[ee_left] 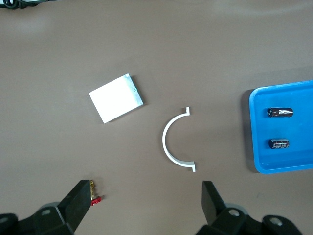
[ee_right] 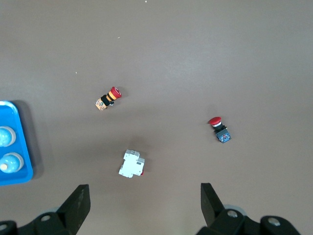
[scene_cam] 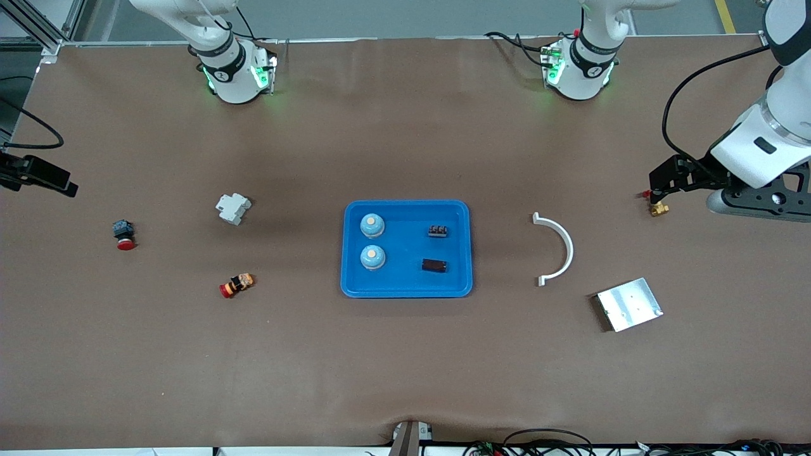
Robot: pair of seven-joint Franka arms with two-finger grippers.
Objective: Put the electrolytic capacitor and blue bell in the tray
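Note:
The bright-blue tray [scene_cam: 407, 290] lies mid-table. In it stand two blue bells [scene_cam: 372, 224] [scene_cam: 372, 257] with pale tops at the right arm's end. At the left arm's end lie a dark shiny cylindrical capacitor [scene_cam: 434, 265] and a small dark ribbed part [scene_cam: 438, 231]. The left wrist view shows the tray's edge [ee_left: 254, 132] with the capacitor [ee_left: 280, 112]. My left gripper [ee_left: 146, 191] is open and empty, over the left arm's end of the table [scene_cam: 662, 183]. My right gripper [ee_right: 144, 192] is open and empty, over the right arm's end [scene_cam: 63, 185].
A white curved piece [scene_cam: 561, 230], a flat silver plate [scene_cam: 629, 304] and a small brass valve with a red handle [scene_cam: 657, 208] lie toward the left arm's end. A white breaker [scene_cam: 233, 208] and two red push-buttons [scene_cam: 123, 234] [scene_cam: 237, 284] lie toward the right arm's end.

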